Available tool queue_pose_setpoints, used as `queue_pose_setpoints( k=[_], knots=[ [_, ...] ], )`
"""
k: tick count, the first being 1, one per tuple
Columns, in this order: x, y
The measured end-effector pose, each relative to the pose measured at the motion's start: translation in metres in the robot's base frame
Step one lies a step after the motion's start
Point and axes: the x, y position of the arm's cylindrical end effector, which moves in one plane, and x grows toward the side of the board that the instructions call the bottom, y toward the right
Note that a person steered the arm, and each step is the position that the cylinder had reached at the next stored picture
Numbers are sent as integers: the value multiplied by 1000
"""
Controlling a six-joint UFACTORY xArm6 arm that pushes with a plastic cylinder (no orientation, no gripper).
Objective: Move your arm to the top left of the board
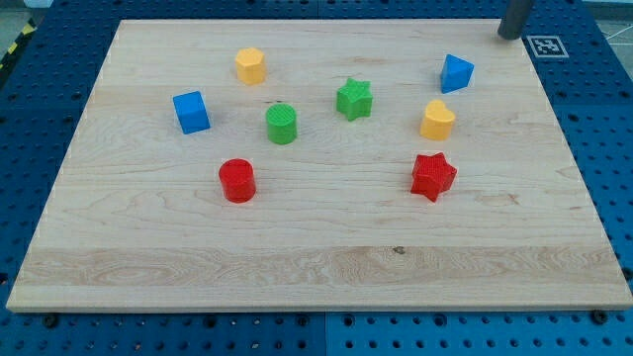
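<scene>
My tip (509,35) is at the view's top right, just inside the board's far right corner, well away from every block. The wooden board (316,267) holds several blocks. A yellow hexagonal block (250,65) lies at the upper left, a blue cube (191,112) to its lower left. A green cylinder (282,124) and a green star (354,99) are near the middle. A blue block (456,73) and a yellow block (437,120) are at the right. A red cylinder (237,181) and a red star (432,176) lie lower down.
The board rests on a blue perforated table (613,119). A black and white marker tag (546,45) sits beside the board's top right corner, next to my tip.
</scene>
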Motion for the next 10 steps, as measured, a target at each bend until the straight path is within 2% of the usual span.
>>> queue_pose_setpoints(
  k=[2,3,4,5,6,7,9,10],
  knots=[
    [-3,-3],
    [-37,-36],
    [-38,-40],
    [-38,-71],
    [-38,-159],
    [-55,-199],
    [-53,-356],
    [-53,-401]
  ],
)
